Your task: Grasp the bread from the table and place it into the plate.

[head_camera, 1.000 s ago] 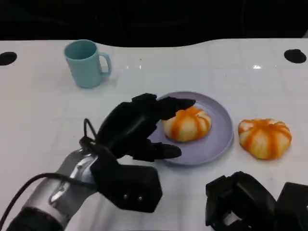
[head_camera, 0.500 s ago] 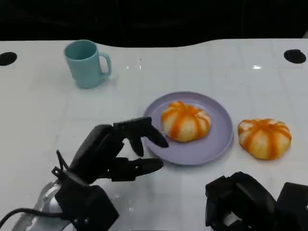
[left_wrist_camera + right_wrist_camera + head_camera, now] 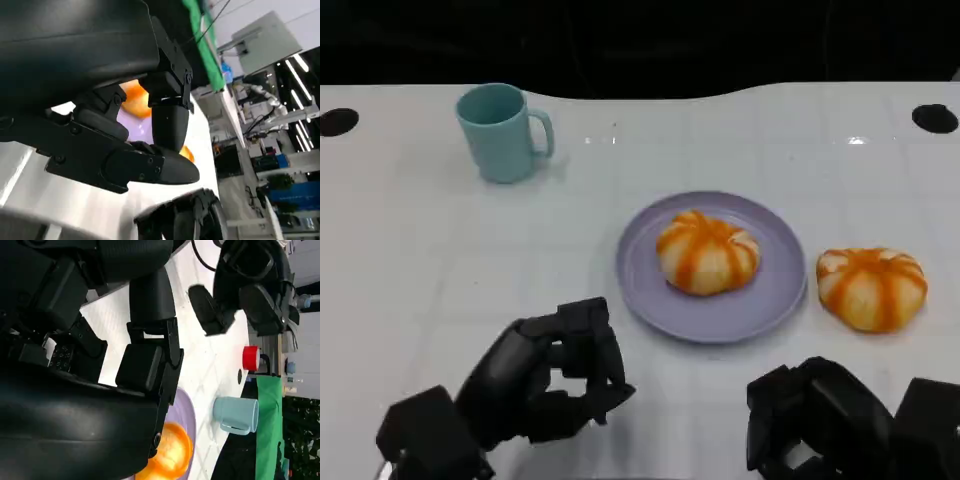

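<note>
One bread [image 3: 707, 252] lies on the plate [image 3: 650, 290], beyond the left hand [image 3: 545, 385].

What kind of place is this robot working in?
Probably a robotics lab with a mock tabletop. The left wrist view shows shelving, cables and ceiling strip lights behind the white table, which holds a teal mug and a purple plate with bread.

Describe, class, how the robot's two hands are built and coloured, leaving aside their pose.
Both are matte black. The left hand has a rounded glossy shell and blocky segmented fingers with rounded tips. The right hand is built of chunky, angular black housings. The left wrist view shows small screws on the finger links.
</note>
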Available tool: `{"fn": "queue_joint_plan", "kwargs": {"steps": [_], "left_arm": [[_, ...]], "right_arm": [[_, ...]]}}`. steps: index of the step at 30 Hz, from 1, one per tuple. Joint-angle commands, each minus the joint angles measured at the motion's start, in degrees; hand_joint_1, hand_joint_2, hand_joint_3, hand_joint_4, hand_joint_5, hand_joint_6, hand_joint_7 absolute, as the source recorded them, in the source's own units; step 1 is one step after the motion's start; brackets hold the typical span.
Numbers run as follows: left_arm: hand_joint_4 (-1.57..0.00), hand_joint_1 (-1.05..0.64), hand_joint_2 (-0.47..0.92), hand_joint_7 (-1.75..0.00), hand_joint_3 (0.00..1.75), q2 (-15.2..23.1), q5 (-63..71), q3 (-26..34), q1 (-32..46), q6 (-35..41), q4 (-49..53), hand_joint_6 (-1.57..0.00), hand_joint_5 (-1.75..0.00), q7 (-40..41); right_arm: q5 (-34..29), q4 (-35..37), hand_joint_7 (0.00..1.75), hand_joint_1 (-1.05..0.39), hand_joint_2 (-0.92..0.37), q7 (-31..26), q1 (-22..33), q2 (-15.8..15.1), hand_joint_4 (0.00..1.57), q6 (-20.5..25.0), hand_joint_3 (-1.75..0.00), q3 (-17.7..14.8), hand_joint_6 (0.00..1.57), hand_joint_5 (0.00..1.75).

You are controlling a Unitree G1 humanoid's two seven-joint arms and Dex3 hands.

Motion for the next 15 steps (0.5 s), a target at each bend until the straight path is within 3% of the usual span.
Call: {"fn": "queue_joint_plan", "kwargs": {"steps": [1, 15], "left_arm": [[-0.88, -0.73, 0.92, -1.64, 0.20, -0.6, -4.7, 1.8, 3.3, 5.6, -3.3, -0.71, -1.75, -4.5], [-0.95, -0.81, 0.92, -1.74, 0.18, -5.0, -10.6, 6.2, 5.3, 15.0, -3.8, -0.76, -1.75, -13.3]], "right_arm": [[0.3, -0.7, 0.94, -1.05, -0.10, -0.2, 0.5, -0.3, 1.55, 0.9, -1.24, -0.3, 1.57, 1.26], [0.8, -0.4, 0.95, -1.05, -0.12, 0.1, 0.7, -0.6, 1.55, 0.0, -1.23, -0.8, 1.57, 1.26]]}}
